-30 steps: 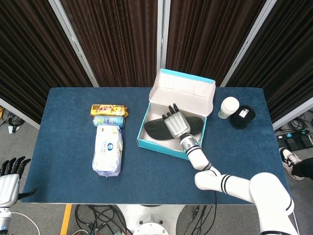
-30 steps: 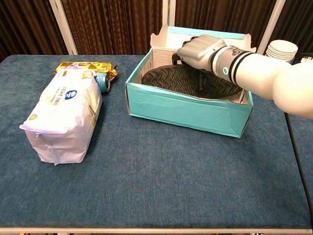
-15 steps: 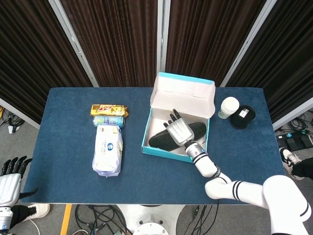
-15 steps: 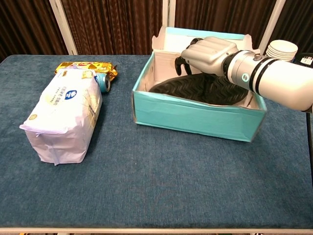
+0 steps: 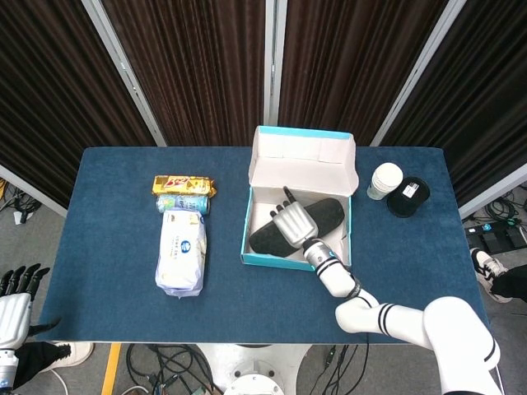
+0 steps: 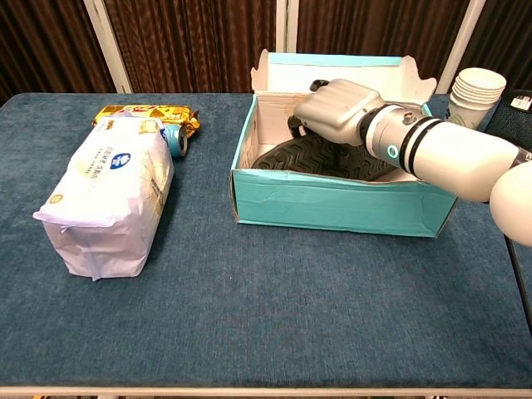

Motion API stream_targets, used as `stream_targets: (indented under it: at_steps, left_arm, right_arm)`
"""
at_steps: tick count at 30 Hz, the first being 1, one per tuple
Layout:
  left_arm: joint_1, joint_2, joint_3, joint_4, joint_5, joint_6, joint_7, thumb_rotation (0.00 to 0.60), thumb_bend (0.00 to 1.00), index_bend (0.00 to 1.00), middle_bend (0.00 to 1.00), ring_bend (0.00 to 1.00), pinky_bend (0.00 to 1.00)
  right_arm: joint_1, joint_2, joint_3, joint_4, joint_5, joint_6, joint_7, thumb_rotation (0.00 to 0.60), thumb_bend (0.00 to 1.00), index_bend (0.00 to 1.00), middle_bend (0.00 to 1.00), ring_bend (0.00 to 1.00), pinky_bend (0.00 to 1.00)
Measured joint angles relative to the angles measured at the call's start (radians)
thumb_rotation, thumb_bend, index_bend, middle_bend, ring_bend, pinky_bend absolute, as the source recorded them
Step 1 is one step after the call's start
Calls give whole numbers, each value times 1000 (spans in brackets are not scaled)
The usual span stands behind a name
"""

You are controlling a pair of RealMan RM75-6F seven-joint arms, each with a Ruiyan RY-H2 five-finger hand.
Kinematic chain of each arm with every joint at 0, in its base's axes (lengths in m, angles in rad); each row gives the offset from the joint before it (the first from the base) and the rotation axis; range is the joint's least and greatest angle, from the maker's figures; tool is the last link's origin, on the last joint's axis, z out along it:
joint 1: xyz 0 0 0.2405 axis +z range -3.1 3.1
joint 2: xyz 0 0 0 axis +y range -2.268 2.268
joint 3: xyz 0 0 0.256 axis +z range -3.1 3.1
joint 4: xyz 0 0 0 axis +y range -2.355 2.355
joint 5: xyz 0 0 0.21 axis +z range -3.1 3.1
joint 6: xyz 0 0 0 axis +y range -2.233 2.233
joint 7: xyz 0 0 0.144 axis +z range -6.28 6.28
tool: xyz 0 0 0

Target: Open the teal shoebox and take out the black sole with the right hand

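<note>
Teal cardboard shoebox (image 5: 247, 230) sits open at table centre, white-lined lid (image 5: 302, 153) standing up at its 12 o'clock edge. Black rubber sole (image 5: 317, 216) lies inside, tread up. Right hand (image 5: 295, 224) is inside the box, palm down on the sole, fingers curled over it in chest view; whether it actually grips cannot be told. Left hand (image 5: 15, 298) hangs off the table at 8 o'clock, fingers spread, holding nothing. White tissue pack (image 6: 108, 193), small can (image 6: 175, 138) and yellow snack packet (image 6: 145, 114) sit together at 9 o'clock of the box. Paper cup stack (image 6: 476, 94) at 2 o'clock, with black round object (image 5: 408, 196) just beside it.
</note>
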Motion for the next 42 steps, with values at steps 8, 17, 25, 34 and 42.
stream_targets:
  at_steps: [8,17,25,34,42]
  left_arm:
    - [0,-3,-1,5,1,-2,-6,600,0,157,74,26,21]
    - [-1,-2,-3,0,4,2,-1,600,0,157,74,27,21]
    - [0,3,-3,-7,7,5,8,600,0,157,75,27,22]
    - [-2,14,-5,-28,11,11,27,600,0,157,74,27,22]
    - [1,20,-2,-38,16,20,36,600,0,157,74,27,22]
  right_arm:
    - [-16,3,0,20,-120,61,98,600,438,814,636,580,0]
    - [-47,46,2,10,-274,182,213,600,453,823,645,586,0]
    - [-85,134,23,-89,-366,294,300,600,453,822,645,583,0]
    - [-131,279,27,-356,-448,372,330,600,451,820,645,576,0]
    - [-169,440,-11,-740,-466,318,379,600,443,812,645,576,0]
